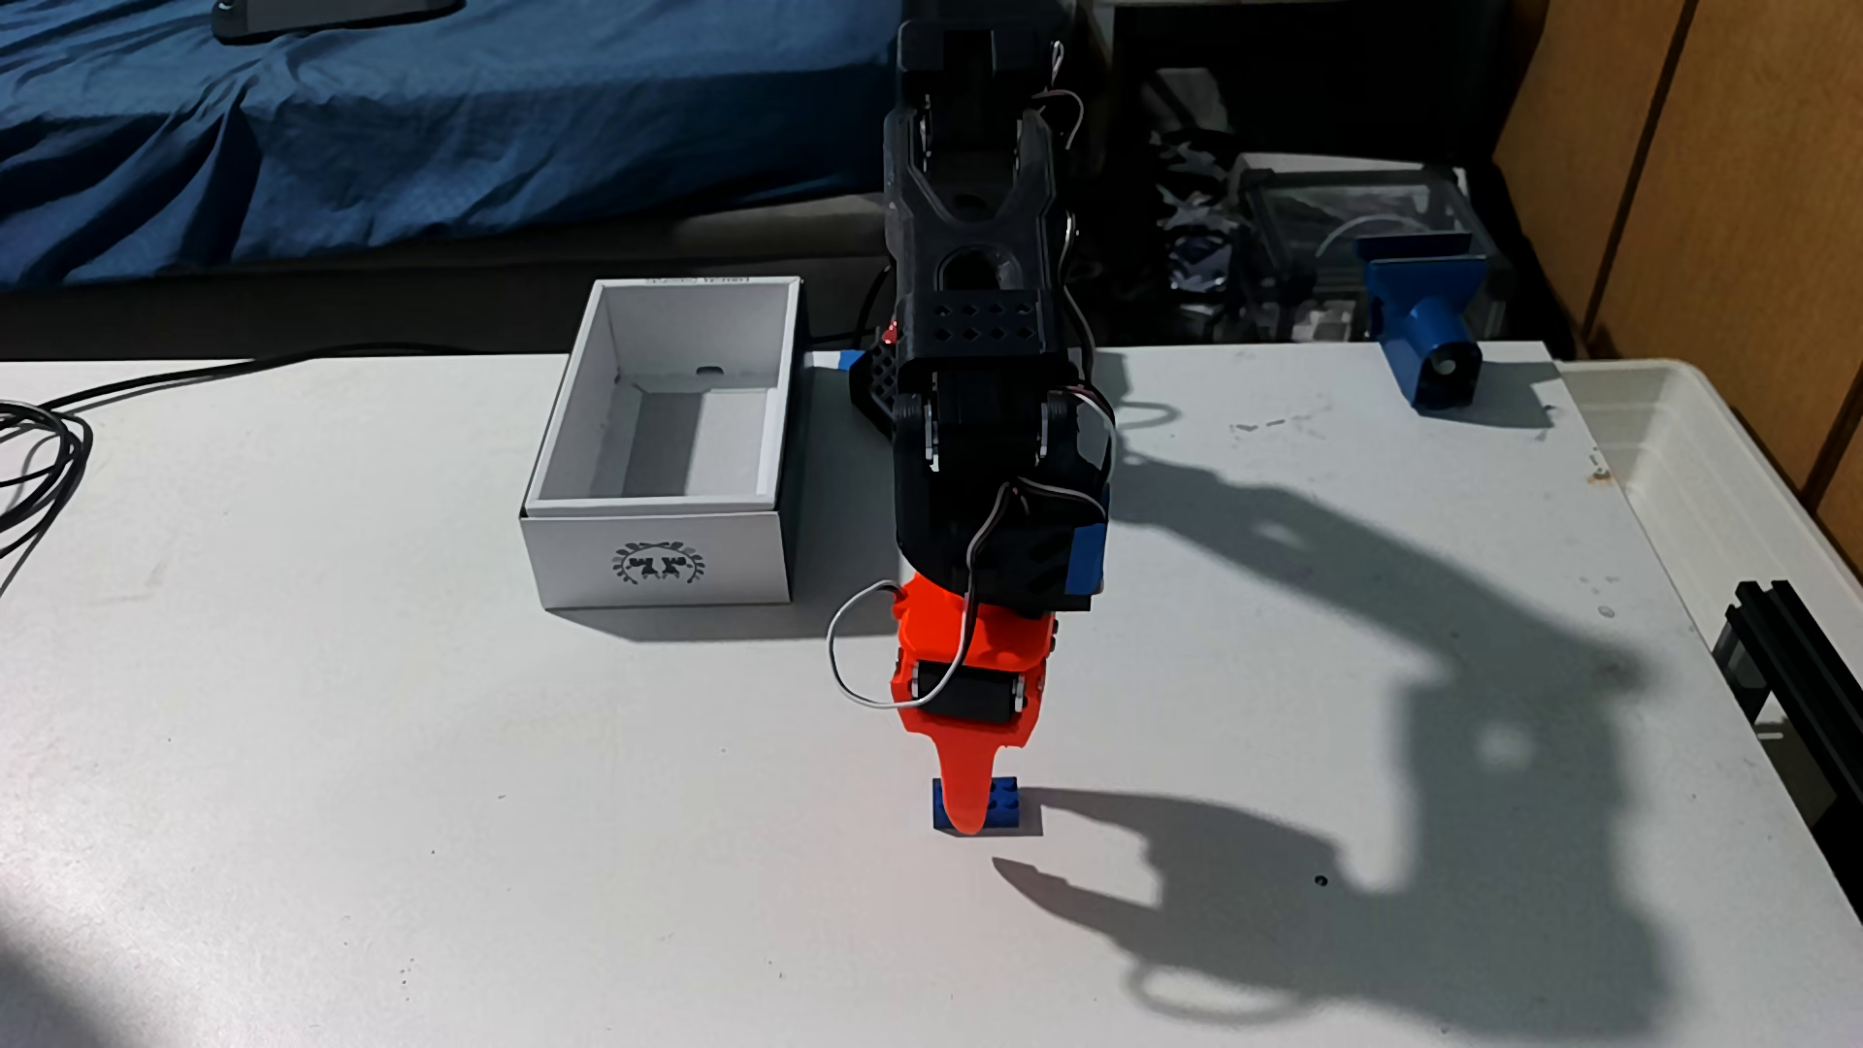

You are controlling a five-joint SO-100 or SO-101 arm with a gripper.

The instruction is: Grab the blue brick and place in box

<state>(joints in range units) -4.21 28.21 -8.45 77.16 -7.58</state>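
**A:** so what's the blue brick look like in the fixed view?

**B:** tiny bright-blue plastic block, studs on top, sitting flat on the white table at about 6 o'clock from the arm's base. An orange finger points straight down across its front, so I see blue poking out on both sides of it.

**A:** is the gripper clamped on it?

**B:** honestly can't tell. One finger is in plain sight, the other is hidden behind, so the gap between them isn't visible. The tip is right down at the brick though.

**A:** and the box?

**B:** white cardboard, thick walls, dark wreath emblem on the short side facing the camera. It's at roughly 10 o'clock from the brick, well apart from it. Inside is just white floor and shadow, nothing in it.

**A:** anything else?

**B:** a blue printed mount at the table's far edge, around 2 o'clock.
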